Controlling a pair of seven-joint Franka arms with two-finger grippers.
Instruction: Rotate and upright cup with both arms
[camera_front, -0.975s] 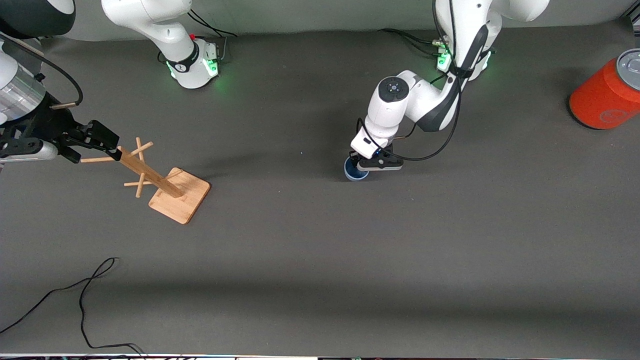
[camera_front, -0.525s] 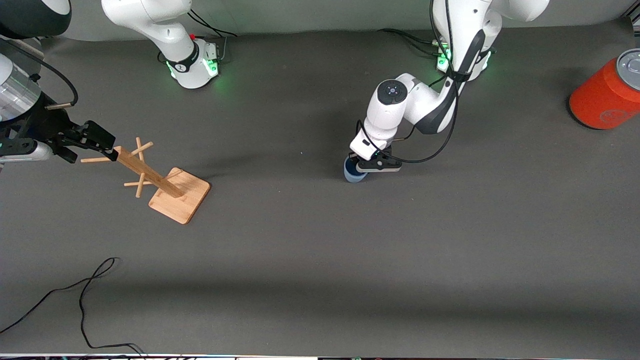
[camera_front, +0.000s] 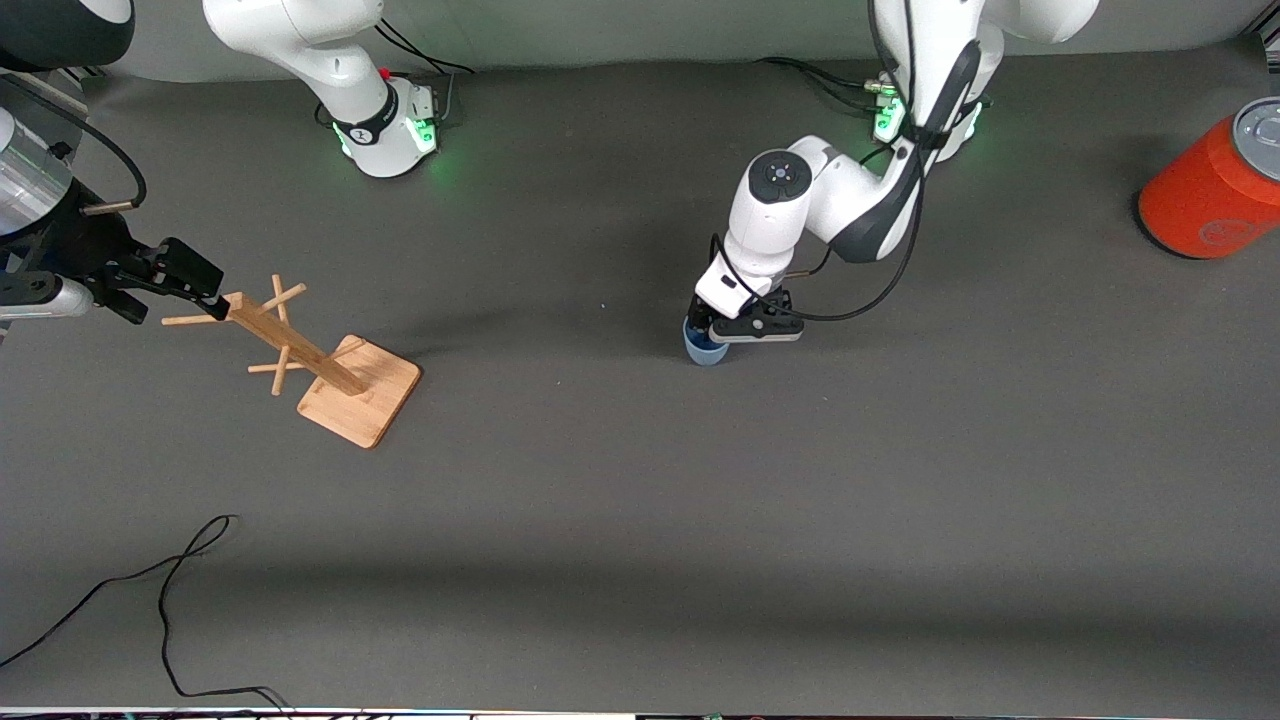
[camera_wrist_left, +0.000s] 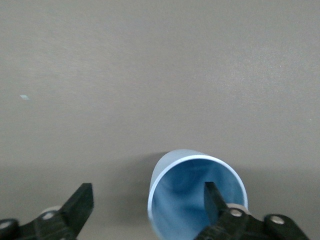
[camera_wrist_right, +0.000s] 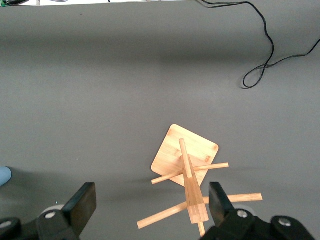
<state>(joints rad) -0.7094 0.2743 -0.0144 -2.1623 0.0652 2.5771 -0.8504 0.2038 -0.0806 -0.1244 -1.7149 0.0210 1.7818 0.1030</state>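
Observation:
The light-blue cup (camera_front: 703, 352) stands upright on the grey table, mouth up, with its blue inside open to the left wrist view (camera_wrist_left: 187, 200). My left gripper (camera_front: 718, 336) hovers right over it, open (camera_wrist_left: 147, 200). One finger (camera_wrist_left: 214, 197) shows against the cup's inside near the rim, and the other (camera_wrist_left: 80, 202) stands well clear of its outer wall. Nothing is gripped. My right gripper (camera_front: 178, 300) is open (camera_wrist_right: 151, 202) in the air over the top of the wooden peg rack (camera_front: 300, 350), touching nothing. A sliver of the cup (camera_wrist_right: 3, 176) shows in the right wrist view.
The rack's square wooden base (camera_front: 365, 395) sits toward the right arm's end, with its post and pegs (camera_wrist_right: 192, 195) between my right fingers' line of sight. A big orange-red can (camera_front: 1210, 195) stands at the left arm's end. A black cable (camera_front: 170, 590) lies near the front edge.
My left gripper has opened and let go of the cup's rim, and the cup stays standing. My right gripper drifted slightly toward its own end of the table, still open.

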